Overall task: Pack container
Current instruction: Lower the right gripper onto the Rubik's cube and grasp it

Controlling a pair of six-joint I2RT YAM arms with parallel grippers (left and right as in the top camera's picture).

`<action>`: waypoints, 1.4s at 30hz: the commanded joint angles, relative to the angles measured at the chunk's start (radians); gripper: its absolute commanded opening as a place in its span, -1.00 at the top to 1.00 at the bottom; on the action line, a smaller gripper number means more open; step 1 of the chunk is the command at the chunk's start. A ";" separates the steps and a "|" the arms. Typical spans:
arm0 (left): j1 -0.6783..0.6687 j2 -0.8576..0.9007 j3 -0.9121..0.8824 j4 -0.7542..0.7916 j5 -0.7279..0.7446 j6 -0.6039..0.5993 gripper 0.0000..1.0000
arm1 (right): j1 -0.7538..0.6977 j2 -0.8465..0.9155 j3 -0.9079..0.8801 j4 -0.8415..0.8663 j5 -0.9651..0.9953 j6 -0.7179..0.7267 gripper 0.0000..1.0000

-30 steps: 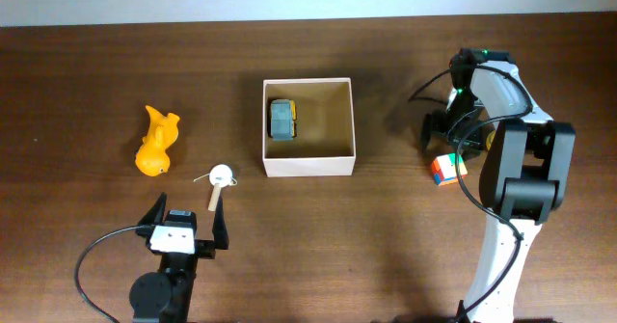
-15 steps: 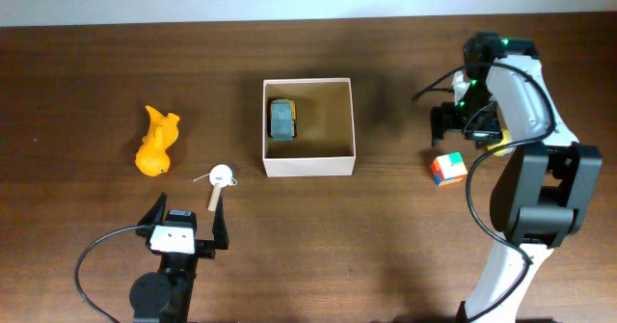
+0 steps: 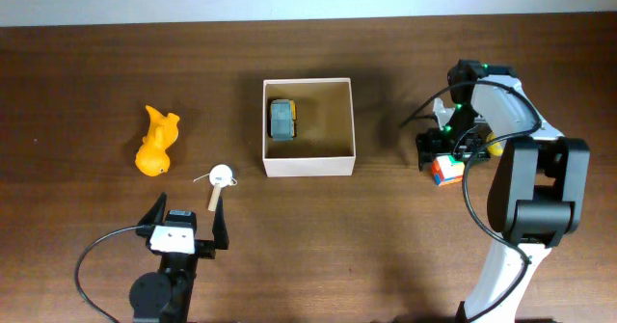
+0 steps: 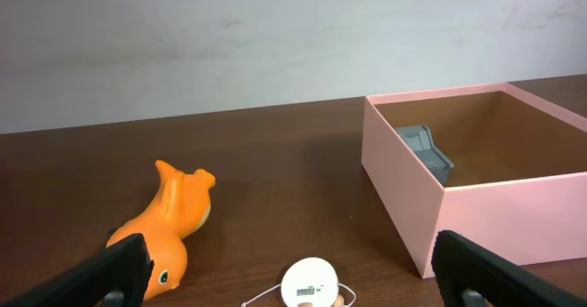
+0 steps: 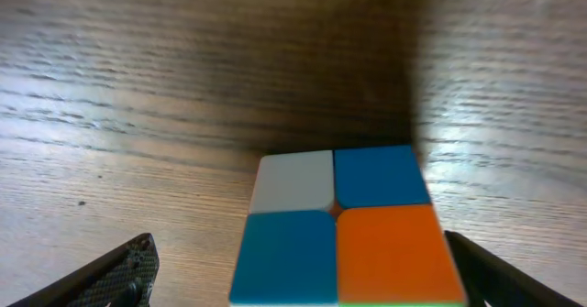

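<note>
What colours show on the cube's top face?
Cube: white, green; clearest from overhead.

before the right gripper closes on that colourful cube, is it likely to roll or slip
The cube sits flat on the table, so it probably won't roll. Its smooth flat faces look rigid but possibly slippery; squeezed off-centre, it may twist.

Matt, grained wood is recorded for the table (image 3: 96,53). Smooth, glossy plastic is noted on the cube (image 5: 344,229). Matt cardboard is noted inside the container (image 3: 308,164).
</note>
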 commanded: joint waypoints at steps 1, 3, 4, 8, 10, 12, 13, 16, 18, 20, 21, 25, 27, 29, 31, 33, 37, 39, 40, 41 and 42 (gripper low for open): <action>0.004 -0.009 -0.008 0.000 0.011 0.016 -0.99 | 0.005 -0.002 -0.047 0.011 -0.018 -0.010 -0.83; 0.004 -0.009 -0.008 0.000 0.011 0.016 -0.99 | 0.005 -0.002 -0.065 0.019 -0.018 -0.006 -0.82; 0.004 -0.009 -0.008 0.000 0.011 0.016 -0.99 | 0.005 -0.002 -0.072 0.021 -0.018 -0.006 -0.82; 0.004 -0.009 -0.008 0.000 0.011 0.016 -0.99 | 0.003 -0.002 -0.080 0.033 -0.017 -0.003 -0.74; 0.004 -0.009 -0.008 0.000 0.011 0.016 -0.99 | 0.003 -0.002 -0.080 0.042 -0.017 -0.003 -0.66; 0.004 -0.009 -0.008 0.000 0.011 0.016 -0.99 | 0.003 -0.002 -0.080 0.053 -0.017 -0.003 -0.59; 0.004 -0.009 -0.008 0.000 0.011 0.016 -0.99 | 0.003 -0.002 -0.080 0.060 -0.017 -0.003 -0.54; 0.004 -0.009 -0.008 0.000 0.011 0.016 -0.99 | 0.003 -0.002 -0.080 0.081 -0.009 -0.003 -0.24; 0.004 -0.009 -0.008 0.000 0.011 0.016 -0.99 | 0.003 -0.002 -0.080 0.101 -0.001 -0.003 -0.16; 0.004 -0.009 -0.008 0.000 0.011 0.016 -0.98 | 0.003 -0.002 -0.080 0.116 -0.002 -0.003 -0.13; 0.004 -0.009 -0.008 0.000 0.011 0.016 -0.99 | 0.003 -0.002 -0.080 0.123 -0.002 -0.003 -0.13; 0.004 -0.009 -0.008 0.000 0.011 0.016 -0.99 | 0.003 -0.002 -0.080 0.136 -0.001 -0.003 -0.10; 0.004 -0.009 -0.008 0.000 0.011 0.016 -0.99 | 0.003 -0.002 -0.080 0.148 -0.002 -0.003 -0.08; 0.004 -0.009 -0.008 0.000 0.011 0.016 -0.99 | 0.004 -0.002 -0.079 0.160 -0.002 0.011 -0.07; 0.004 -0.008 -0.008 0.000 0.011 0.016 -0.99 | 0.003 -0.002 -0.077 0.169 -0.002 0.016 -0.04; 0.004 -0.009 -0.008 0.000 0.011 0.016 -0.99 | 0.003 -0.002 -0.076 0.179 -0.002 0.016 -0.02; 0.004 -0.009 -0.008 0.000 0.011 0.016 -0.99 | 0.003 -0.002 -0.074 0.186 -0.002 0.016 0.06; 0.004 -0.009 -0.008 0.000 0.011 0.016 -0.99 | 0.004 -0.002 -0.074 0.186 -0.002 0.016 0.07; 0.004 -0.009 -0.008 0.000 0.011 0.016 -0.99 | 0.004 -0.002 -0.074 0.186 -0.003 0.016 0.07; 0.004 -0.009 -0.008 0.000 0.011 0.016 -0.99 | 0.004 -0.002 -0.074 0.186 -0.003 0.016 0.07; 0.004 -0.009 -0.008 0.000 0.011 0.016 -0.98 | 0.004 -0.002 -0.073 0.185 -0.007 0.016 0.07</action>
